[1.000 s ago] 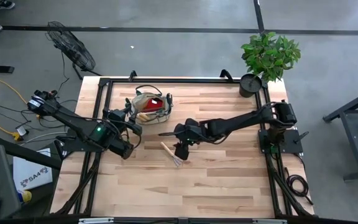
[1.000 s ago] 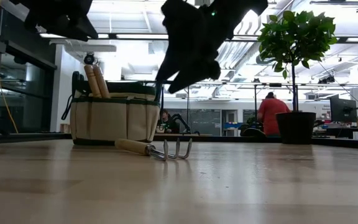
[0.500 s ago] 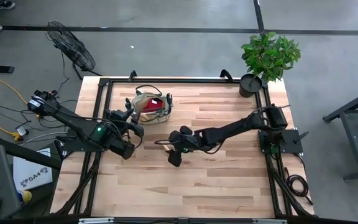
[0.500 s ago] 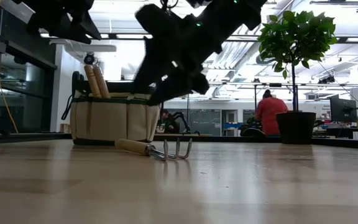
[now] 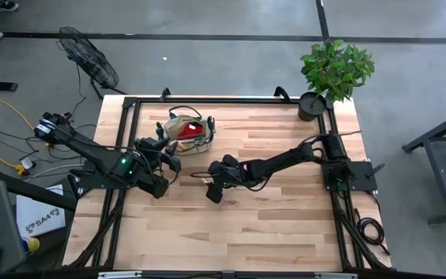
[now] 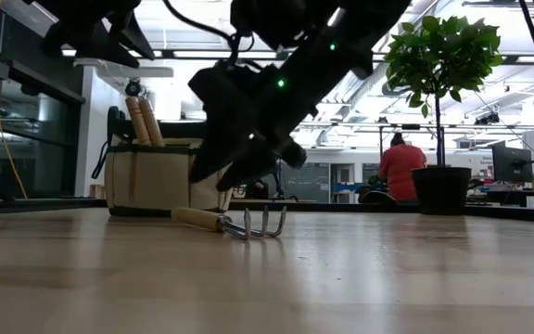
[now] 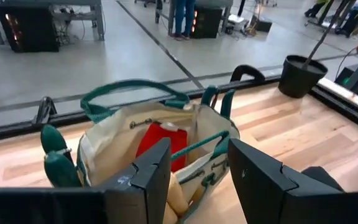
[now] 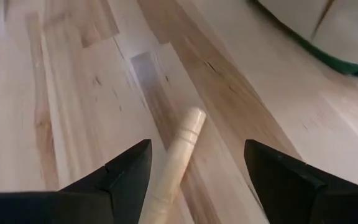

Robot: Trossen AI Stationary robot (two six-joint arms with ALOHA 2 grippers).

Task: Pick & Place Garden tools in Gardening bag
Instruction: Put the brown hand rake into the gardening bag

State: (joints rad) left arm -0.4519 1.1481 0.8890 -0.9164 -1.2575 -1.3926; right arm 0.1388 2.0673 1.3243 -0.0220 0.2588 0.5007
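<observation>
Straddling the pale wooden handle of the hand rake (image 8: 171, 163), the right gripper (image 8: 191, 180) had its two dark fingers (image 8: 120, 177) spread wide, one on each side of the handle with bare table showing between each finger and the wood, and nothing was clamped. Seen from above, that gripper (image 5: 215, 186) hung over the middle of the table (image 5: 285, 225), hiding the rake beneath it. In the low view the rake (image 6: 225, 222) lay flat on the boards, its handle pointing toward the gardening bag (image 6: 160, 176) and its metal tines toward the open side; the right gripper (image 6: 239, 153) was above it, not touching.

Open boards ran out on every side of the rake, with the widest free stretch toward the near edge of the table and toward the right arm's base. The bag (image 5: 188, 129) sat near the far edge, well apart from the rake, with wooden handles (image 6: 144, 121) standing up out of it.

The left gripper (image 7: 194, 180) hovered just beside the bag (image 7: 117, 134), its fingers (image 7: 151, 171) parted and holding nothing, looking down into the mouth where a red spray bottle (image 7: 160, 144) lay. From above it (image 5: 165, 155) sat between the bag and the table's left rail. A potted plant (image 5: 333, 74) stood at the far right corner
</observation>
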